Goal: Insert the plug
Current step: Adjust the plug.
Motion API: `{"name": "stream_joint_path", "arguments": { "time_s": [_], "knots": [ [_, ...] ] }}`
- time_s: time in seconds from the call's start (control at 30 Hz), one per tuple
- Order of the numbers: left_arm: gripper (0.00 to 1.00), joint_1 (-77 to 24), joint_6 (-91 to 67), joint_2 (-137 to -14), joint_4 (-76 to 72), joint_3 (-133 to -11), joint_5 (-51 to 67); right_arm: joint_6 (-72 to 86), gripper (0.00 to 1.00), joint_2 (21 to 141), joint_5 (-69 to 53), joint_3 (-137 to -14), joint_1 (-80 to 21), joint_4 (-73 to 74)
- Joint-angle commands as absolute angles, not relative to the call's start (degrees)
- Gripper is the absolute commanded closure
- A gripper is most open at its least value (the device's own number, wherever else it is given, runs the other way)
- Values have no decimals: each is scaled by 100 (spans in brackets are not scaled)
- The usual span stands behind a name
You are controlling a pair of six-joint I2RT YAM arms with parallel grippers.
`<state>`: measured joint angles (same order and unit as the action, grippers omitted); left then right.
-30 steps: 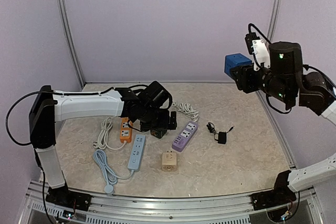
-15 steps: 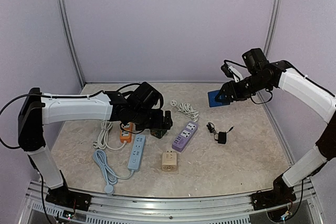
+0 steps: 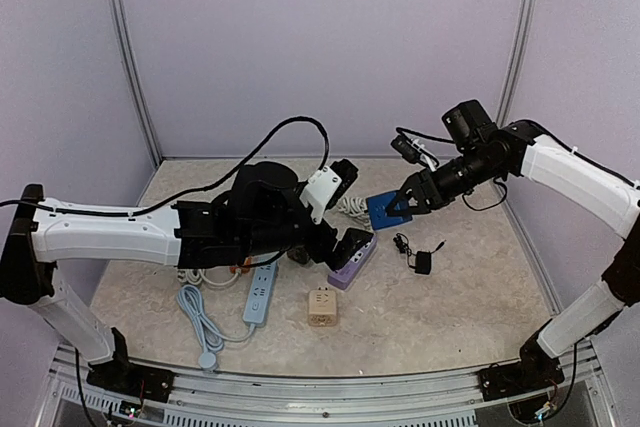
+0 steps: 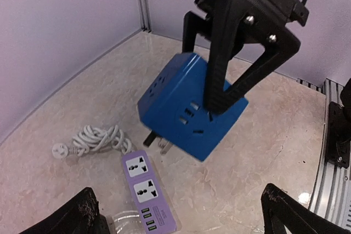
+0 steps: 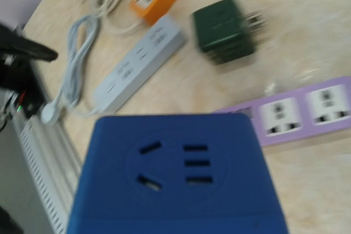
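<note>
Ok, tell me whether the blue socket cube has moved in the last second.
Yes. The blue socket cube, in the right tool, came down and left from the corner post toward the purple power strip.

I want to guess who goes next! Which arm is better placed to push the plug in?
Right. The right gripper holds the blue cube plug, prongs facing down, above the purple power strip. The left gripper is open and empty.

My left arm (image 3: 100, 232) is raised, outstretched, left fingers (image 3: 356, 244) spread wide; right arm (image 3: 570, 162) reaches in, right fingers (image 4: 216, 75) clamped on cube (image 4: 181, 108).
</note>
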<state>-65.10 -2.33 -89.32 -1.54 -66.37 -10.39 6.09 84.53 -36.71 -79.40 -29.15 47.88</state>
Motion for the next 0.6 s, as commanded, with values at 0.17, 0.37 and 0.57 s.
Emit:
{"name": "stream_joint_path", "arguments": {
  "time_s": [0.17,0.37,0.57],
  "knots": [
    [1,-6808,2731,-9026,-2960,-5444,484,633,100,7799,-4075,-7599,-3176,4680],
    [1,-6956,3445,-9383,-2606,-5794,183,741,100,7419,-3967,-7208,-3253,4715],
    [1,-6970,3480,-9404,-3301,-5665,-145,772,100,7200,-3704,-6927,-3277,4753]
  ]
}}
